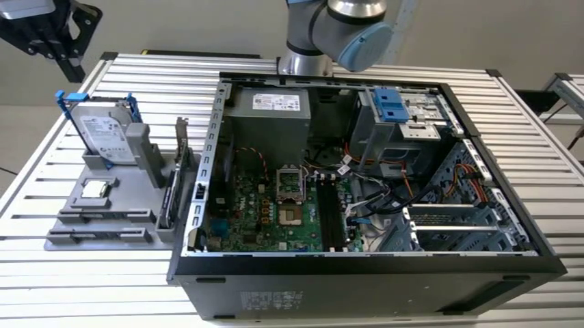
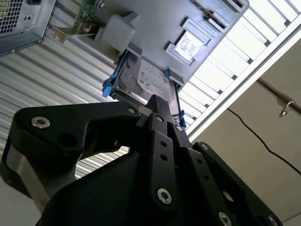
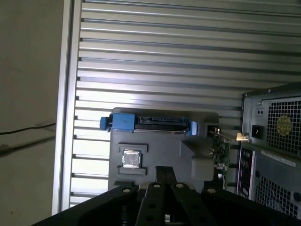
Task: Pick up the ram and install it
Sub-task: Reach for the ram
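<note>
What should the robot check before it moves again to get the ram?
1. The gripper carries nothing: ok.
2. Its fingers open to grab: not ok, they look shut.
3. The holder in sight ahead of the fingers: ok.
4. Where the ram sits: cannot tell.
5. The case open, with the board showing: ok.
6. The slots free: ok.
</note>
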You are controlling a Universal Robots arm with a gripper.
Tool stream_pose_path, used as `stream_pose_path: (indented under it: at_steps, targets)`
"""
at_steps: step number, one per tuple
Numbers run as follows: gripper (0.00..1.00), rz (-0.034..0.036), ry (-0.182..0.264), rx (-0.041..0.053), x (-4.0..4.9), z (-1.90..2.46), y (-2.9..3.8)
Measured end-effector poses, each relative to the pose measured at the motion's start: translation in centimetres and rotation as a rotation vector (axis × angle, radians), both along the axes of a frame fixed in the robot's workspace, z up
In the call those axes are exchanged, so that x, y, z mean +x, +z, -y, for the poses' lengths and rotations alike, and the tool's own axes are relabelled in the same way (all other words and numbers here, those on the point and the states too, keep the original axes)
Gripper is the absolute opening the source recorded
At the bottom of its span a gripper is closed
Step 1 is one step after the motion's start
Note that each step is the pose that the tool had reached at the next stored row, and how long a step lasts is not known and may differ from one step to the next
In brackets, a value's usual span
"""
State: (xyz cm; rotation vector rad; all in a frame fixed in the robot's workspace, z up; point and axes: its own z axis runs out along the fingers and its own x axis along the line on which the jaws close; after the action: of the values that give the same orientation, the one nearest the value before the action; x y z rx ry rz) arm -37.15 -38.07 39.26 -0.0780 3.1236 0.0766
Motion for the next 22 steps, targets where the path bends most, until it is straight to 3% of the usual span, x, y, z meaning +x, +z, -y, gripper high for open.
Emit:
stream_pose_path:
  at_steps: [22]
  targets:
    - [0.0,0.0,0.0,0.0,-0.25,2.02,0.0]
